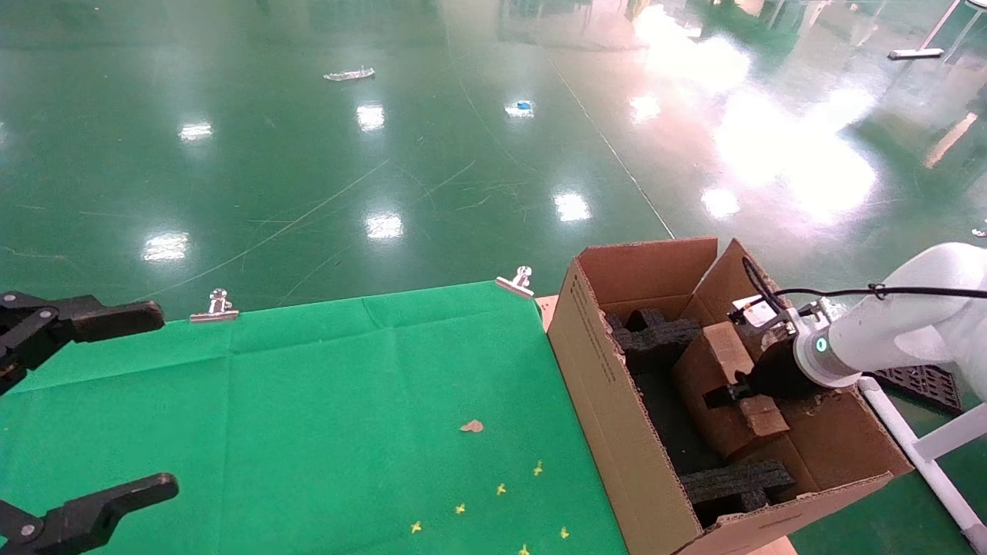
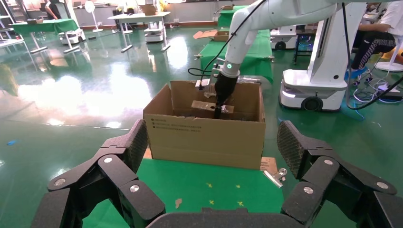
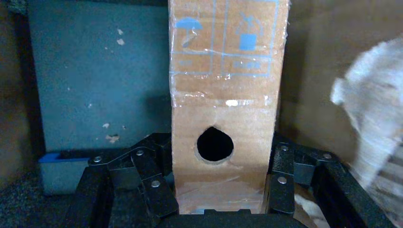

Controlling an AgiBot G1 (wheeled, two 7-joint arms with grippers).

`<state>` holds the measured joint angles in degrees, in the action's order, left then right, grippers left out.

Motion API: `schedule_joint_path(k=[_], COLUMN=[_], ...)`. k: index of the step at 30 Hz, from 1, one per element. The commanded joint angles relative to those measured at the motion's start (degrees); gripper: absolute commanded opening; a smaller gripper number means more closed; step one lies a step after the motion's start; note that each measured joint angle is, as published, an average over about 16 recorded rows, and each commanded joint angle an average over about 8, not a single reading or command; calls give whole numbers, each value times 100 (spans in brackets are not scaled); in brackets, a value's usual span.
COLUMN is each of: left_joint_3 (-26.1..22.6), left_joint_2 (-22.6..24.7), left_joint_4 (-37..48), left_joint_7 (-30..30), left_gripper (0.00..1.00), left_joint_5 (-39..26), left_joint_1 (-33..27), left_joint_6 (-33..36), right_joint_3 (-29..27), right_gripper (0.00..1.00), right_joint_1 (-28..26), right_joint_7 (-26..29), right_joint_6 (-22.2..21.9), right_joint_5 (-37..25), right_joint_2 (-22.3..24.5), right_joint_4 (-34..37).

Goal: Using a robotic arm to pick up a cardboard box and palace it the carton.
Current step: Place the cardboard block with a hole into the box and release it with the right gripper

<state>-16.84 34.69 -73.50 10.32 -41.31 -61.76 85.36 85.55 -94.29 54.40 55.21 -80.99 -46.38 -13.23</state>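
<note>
gripping one cardboard box (image 1: 713, 385) inside one carton (image 1: 609, 408) | right gripper (image 1: 732, 395) jaws clamped | left gripper (image 1: 92, 401) jaws wide

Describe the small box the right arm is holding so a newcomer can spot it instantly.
Find the carton standing right of the green table cloth, flaps up, black foam blocks inside. Within it, the right gripper is closed on the cardboard box. It is narrow, taped, with a round hole in one side.

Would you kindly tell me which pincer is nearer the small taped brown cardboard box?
Right. The right pincer grips the small taped brown cardboard box inside the large corrugated carton; the left pincer hovers open, far across the green cloth.
</note>
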Motion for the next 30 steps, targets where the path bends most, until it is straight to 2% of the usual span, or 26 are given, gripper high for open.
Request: schedule_joint_path(k=[1,4,5,30], left_joint_3=[-1,-2,-2,-10], left_joint_2=[0,-1,-1,-4], left_joint_4=[0,0,0,0], left_joint_7=[0,-1,-1,-5], left_gripper=[100,100,100,100], left_joint_5=[0,1,1,7], left_joint_1=[0,0,0,-2], left_joint_6=[0,-1,-1,-4], right_joint_3=[-71,-118,-129,-86], right_gripper=[57,94,100,100], right_joint_1=[122,167,172,-12], right_joint_7=[-143,-308,-349,-719], right_joint_6=[-128,-148,-143,136], right_joint_5=[111,185,201,131], right_joint_2=[-1,-8,-16,-331], right_joint_4=[34,117,152,913])
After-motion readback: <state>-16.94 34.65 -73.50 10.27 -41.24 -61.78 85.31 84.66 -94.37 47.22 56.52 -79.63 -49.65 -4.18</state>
